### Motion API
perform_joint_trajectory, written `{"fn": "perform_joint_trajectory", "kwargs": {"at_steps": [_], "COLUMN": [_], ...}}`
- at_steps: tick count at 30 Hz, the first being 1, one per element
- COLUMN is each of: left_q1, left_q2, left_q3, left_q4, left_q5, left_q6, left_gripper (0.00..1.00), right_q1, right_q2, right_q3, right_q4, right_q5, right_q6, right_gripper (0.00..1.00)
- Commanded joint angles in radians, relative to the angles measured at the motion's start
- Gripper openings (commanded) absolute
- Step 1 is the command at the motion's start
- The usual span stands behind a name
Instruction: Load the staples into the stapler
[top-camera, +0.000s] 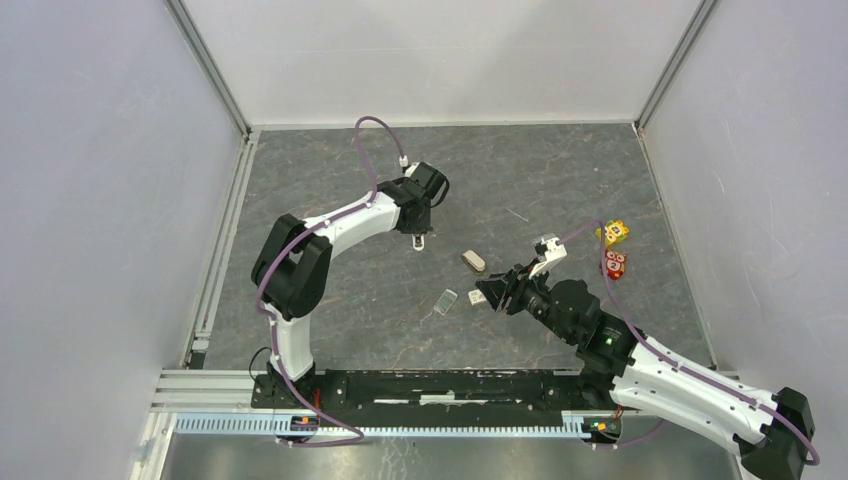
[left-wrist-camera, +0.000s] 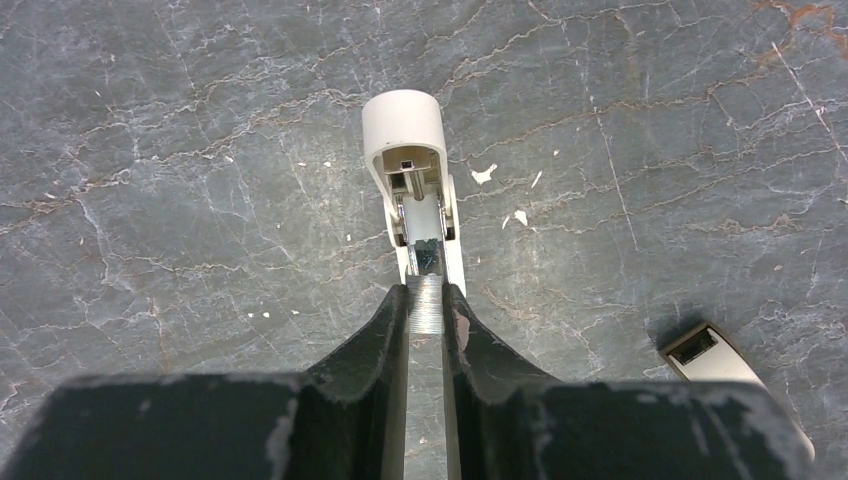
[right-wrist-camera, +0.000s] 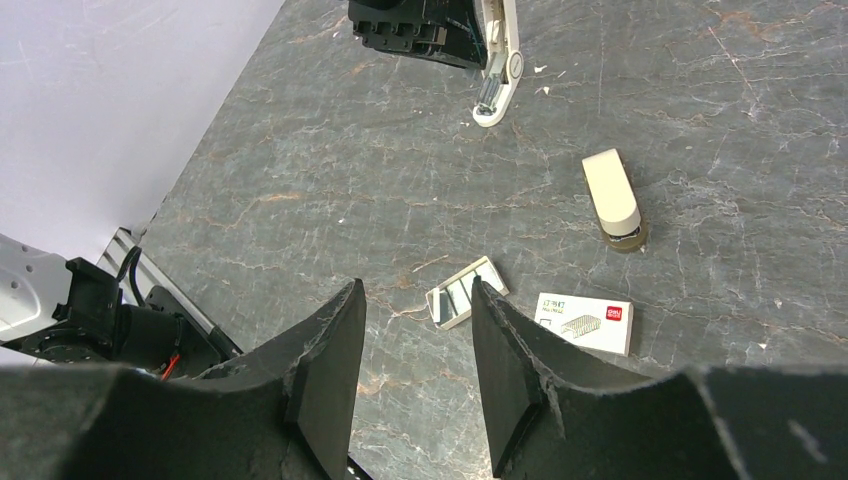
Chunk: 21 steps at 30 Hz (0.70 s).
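Your left gripper (left-wrist-camera: 427, 296) is pinched shut on a strip of staples, over the near end of the small cream-white plastic stapler (left-wrist-camera: 403, 125), which is hinged open. The left wrist view looks down its metal channel, rounded end pointing away. The ribbed grey metal strip sits right between the pads. In the right wrist view the stapler rests beneath that gripper on the dark grey marbled tabletop (top-camera: 540, 170).

Your right gripper (right-wrist-camera: 415, 290) is partly open with nothing between the fingers, hovering over the table. Framed between its fingers, down on the table, is a small clear plastic lid (right-wrist-camera: 490, 272) lying flat. The thin grey staples (right-wrist-camera: 455, 300) lie in it as strips. Just beside that lid, not touching it, the small flat white box with a red mark (right-wrist-camera: 585, 322) lies face up. Further toward the left arm, a beige wedge-shaped plastic piece (right-wrist-camera: 612, 192) lies on the table, well apart from the open stapler. It also shows at the lower right of the left wrist view.

A yellow cartoon-face cube (top-camera: 615, 233) and a red cartoon-face cube (top-camera: 613, 264) sit near each other at the right side of the table, beyond the right arm's wrist.
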<state>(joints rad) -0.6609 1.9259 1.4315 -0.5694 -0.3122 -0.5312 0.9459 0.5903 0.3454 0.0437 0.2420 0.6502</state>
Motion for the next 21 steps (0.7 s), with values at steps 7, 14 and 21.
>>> {"fn": "perform_joint_trajectory", "kwargs": {"at_steps": [7, 14, 21], "left_q1": [-0.004, -0.003, -0.005], "left_q2": [0.025, 0.032, 0.037], "left_q3": [0.041, 0.043, 0.041], "left_q4": [0.028, 0.029, 0.03], "left_q5": [-0.018, -0.017, -0.02], "left_q6": [-0.063, -0.073, -0.075], "left_gripper": [0.19, 0.19, 0.18], "right_q1": [-0.004, -0.004, -0.003], "right_q2": [-0.002, 0.001, 0.002], "right_q3": [0.003, 0.001, -0.001], "right_q4": [0.024, 0.025, 0.027], "right_q5": [0.016, 0.016, 0.017], "right_q6": [-0.016, -0.017, -0.017], "right_gripper": [0.5, 0.5, 0.5]}}
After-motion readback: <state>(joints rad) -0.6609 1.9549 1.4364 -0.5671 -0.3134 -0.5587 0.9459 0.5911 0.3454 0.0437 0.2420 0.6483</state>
